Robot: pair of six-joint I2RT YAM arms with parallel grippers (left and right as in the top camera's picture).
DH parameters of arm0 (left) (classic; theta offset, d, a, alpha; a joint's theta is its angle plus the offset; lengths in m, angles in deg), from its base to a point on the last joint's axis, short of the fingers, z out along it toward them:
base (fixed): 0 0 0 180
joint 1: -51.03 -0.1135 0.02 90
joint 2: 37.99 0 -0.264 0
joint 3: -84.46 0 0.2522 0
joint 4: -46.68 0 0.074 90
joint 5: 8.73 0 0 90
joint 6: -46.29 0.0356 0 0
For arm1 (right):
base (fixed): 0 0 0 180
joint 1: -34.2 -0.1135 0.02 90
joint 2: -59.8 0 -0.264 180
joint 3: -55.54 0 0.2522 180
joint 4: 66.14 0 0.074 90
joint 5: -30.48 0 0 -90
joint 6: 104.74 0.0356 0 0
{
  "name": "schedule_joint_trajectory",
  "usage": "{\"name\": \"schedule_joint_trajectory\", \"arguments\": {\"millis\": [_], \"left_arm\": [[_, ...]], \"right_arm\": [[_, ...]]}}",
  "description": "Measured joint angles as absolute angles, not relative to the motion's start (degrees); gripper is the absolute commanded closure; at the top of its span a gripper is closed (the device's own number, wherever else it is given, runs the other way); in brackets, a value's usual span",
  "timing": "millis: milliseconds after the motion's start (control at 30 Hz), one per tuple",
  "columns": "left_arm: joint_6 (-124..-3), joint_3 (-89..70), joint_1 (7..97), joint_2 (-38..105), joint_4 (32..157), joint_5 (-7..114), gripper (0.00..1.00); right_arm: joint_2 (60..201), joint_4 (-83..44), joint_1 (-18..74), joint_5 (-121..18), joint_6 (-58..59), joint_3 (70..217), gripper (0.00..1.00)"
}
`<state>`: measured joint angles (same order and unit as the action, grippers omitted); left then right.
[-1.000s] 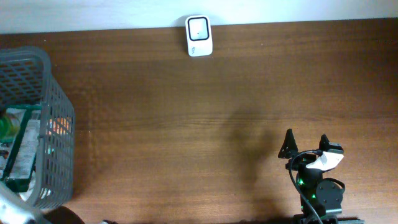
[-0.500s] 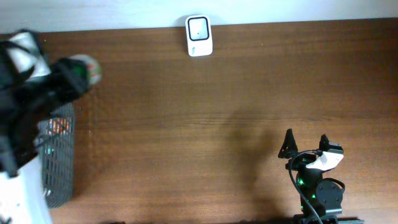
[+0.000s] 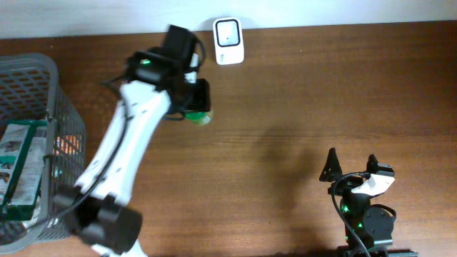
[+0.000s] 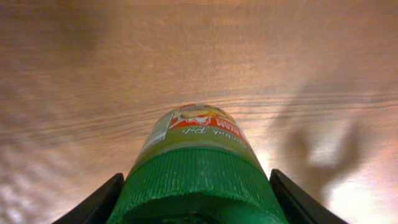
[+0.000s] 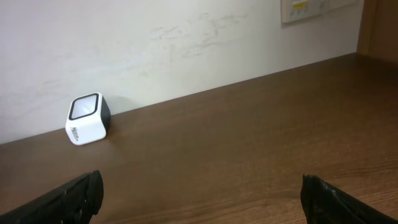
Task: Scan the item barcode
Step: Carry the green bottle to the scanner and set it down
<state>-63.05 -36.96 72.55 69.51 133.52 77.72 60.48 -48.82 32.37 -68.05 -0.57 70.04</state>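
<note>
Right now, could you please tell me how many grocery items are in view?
3: a green-lidded jar gripped near the scanner, a green-and-white box in the basket, and something orange beside it. More may be hidden in the basket.

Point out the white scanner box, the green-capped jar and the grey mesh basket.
white scanner box [image 3: 228, 41], overhead view, top face.
green-capped jar [image 4: 198, 179], left wrist view, ribbed cap.
grey mesh basket [image 3: 28, 65], overhead view, far rim.
</note>
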Motion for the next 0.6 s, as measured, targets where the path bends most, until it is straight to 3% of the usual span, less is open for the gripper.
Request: {"name": "schedule_joint_trajectory", "arguments": {"millis": [400,533,600], "left_arm": [[-71.0,-35.1,75.4,85.5,124.8,83.3,0.53],[-72.4,-34.1,75.4,87.3,123.5,83.9,0.37],[-72.8,-34.1,75.4,87.8,123.4,84.0,0.24]], "right_arm": [[60.5,-48.8,32.4,-68.1,-0.6,70.0,0.02],[60.5,-48.8,32.4,-68.1,-0.6,70.0,0.02],[60.5,-48.8,32.4,-68.1,-0.6,70.0,0.02]]}}
